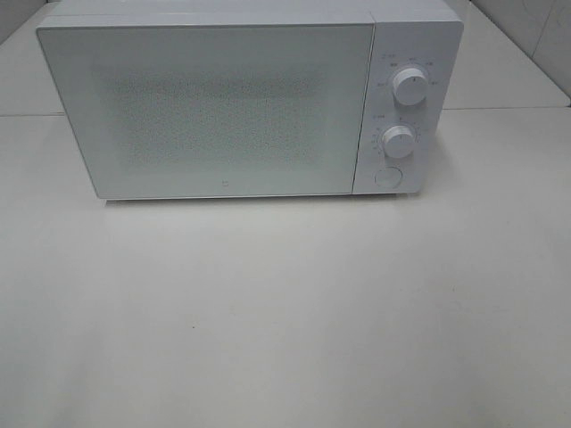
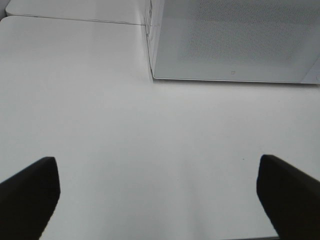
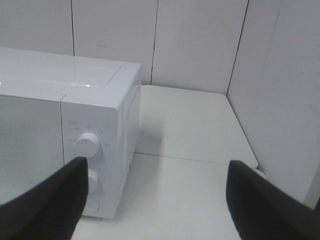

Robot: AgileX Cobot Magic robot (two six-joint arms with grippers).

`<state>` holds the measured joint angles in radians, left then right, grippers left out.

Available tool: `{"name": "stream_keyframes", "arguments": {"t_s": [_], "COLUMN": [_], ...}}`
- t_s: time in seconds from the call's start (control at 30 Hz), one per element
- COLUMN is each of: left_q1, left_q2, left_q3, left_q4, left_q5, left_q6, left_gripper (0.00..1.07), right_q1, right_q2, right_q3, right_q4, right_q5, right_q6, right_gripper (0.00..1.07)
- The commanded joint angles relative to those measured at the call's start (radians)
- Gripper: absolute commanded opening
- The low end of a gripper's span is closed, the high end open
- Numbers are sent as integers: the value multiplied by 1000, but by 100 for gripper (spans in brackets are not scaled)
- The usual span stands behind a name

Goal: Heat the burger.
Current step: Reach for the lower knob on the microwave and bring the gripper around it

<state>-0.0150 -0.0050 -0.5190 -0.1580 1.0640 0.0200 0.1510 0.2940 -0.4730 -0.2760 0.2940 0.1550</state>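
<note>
The burger is not in view in any frame. A white microwave point(image 1: 250, 98) stands at the back of the white table point(image 1: 285, 312) with its door shut. It has two round knobs point(image 1: 409, 87) and a round button point(image 1: 387, 176) on its right panel. Neither arm shows in the high view. In the left wrist view my left gripper point(image 2: 157, 197) is open and empty over bare table, in front of the microwave's door corner point(image 2: 230, 40). In the right wrist view my right gripper point(image 3: 160, 200) is open and empty, near the microwave's knob side point(image 3: 90, 142).
White panelled walls point(image 3: 200, 40) stand behind and to the right of the table. A seam point(image 3: 195, 159) joins two table tops beside the microwave. Bare table surface lies in front of the microwave.
</note>
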Motion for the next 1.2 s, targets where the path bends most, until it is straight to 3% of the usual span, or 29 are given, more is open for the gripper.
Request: {"name": "stream_keyframes", "arguments": {"t_s": [0.03, 0.93, 1.2], "left_q1": [5, 5, 5], "left_q2": [-12, -12, -12], "left_q3": [3, 3, 3], "left_q4": [-8, -8, -8], "left_q5": [-3, -3, -3], "left_q6": [-5, -5, -5], "left_gripper": [100, 100, 100], "right_q1": [-3, -3, -3], "right_q2": [87, 685, 855], "right_q3": [5, 10, 10], "right_q4": [-33, -41, 13], "right_q5": [-103, -631, -734], "right_q6": [0, -5, -6], "right_gripper": [77, 76, 76]}}
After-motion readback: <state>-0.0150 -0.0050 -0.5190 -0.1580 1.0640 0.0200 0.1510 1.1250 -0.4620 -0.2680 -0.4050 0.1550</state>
